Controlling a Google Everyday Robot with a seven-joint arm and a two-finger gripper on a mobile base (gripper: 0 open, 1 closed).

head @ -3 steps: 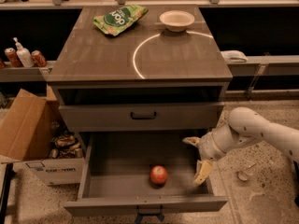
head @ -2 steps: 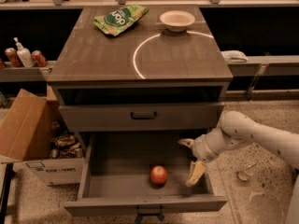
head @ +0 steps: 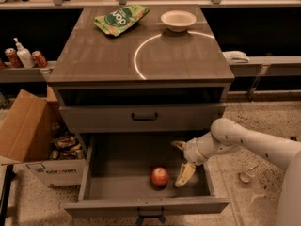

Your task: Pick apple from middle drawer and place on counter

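The red apple (head: pixel 160 176) lies on the grey floor of the pulled-out middle drawer (head: pixel 122 160), near its front and slightly right of centre. My gripper (head: pixel 181 163) reaches in from the right on a white arm and sits inside the drawer just right of the apple, not touching it. Its two cream fingers (head: pixel 185 174) are spread apart and hold nothing. The counter (head: pixel 103 55) is the glossy grey-brown cabinet top above, with a bright curved light reflection.
A green chip bag (head: pixel 120 18) and a white bowl (head: pixel 178 20) sit at the counter's back. A closed drawer front with a black handle (head: pixel 144 117) is above the open drawer. A cardboard box (head: pixel 33 138) stands at the left. Cans and a bottle (head: pixel 23 56) sit on a left shelf.
My gripper has moved left, further into the drawer and closer to the apple. The apple has not moved.
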